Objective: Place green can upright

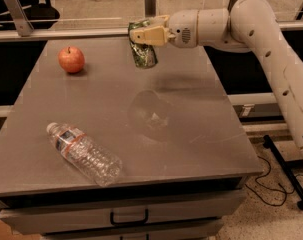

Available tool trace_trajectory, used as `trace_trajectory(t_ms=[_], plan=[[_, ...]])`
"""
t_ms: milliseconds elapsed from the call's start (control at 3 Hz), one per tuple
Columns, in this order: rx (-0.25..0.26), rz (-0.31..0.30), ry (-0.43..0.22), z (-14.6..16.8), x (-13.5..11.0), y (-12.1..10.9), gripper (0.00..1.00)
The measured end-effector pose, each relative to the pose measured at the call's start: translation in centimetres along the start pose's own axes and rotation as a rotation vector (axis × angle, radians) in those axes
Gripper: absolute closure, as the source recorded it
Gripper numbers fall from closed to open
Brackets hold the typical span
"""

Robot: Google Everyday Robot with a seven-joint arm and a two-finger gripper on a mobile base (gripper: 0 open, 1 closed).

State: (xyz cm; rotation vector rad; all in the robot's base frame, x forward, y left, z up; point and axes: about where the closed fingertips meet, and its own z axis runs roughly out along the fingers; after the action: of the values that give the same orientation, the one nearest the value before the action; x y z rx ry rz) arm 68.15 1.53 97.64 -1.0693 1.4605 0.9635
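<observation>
The green can (143,53) has a green-and-white mottled label and hangs nearly upright, slightly tilted, above the far middle of the grey table (111,114). My gripper (142,34) is shut on the can's upper part, its cream fingers (150,34) wrapping it from the right. The white arm reaches in from the upper right. The can's base is clear of the table surface.
A red apple (71,59) sits at the far left of the table. A clear plastic water bottle (84,153) lies on its side near the front left. A metal rail (66,33) runs behind the table. A drawer with a handle (128,217) is below the front edge.
</observation>
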Motion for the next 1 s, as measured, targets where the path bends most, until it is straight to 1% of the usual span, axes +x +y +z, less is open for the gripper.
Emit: trace_trajectory(t_ms=[333,667,1000], plan=[[-0.086,-0.121,-0.073,-0.2,1.2,1.3,1.00],[-0.139,-0.283,-0.112,-1.1,2.6,2.2,1.00],[-0.174,-0.381,-0.126,-2.3,4.3,2.2,1.00]])
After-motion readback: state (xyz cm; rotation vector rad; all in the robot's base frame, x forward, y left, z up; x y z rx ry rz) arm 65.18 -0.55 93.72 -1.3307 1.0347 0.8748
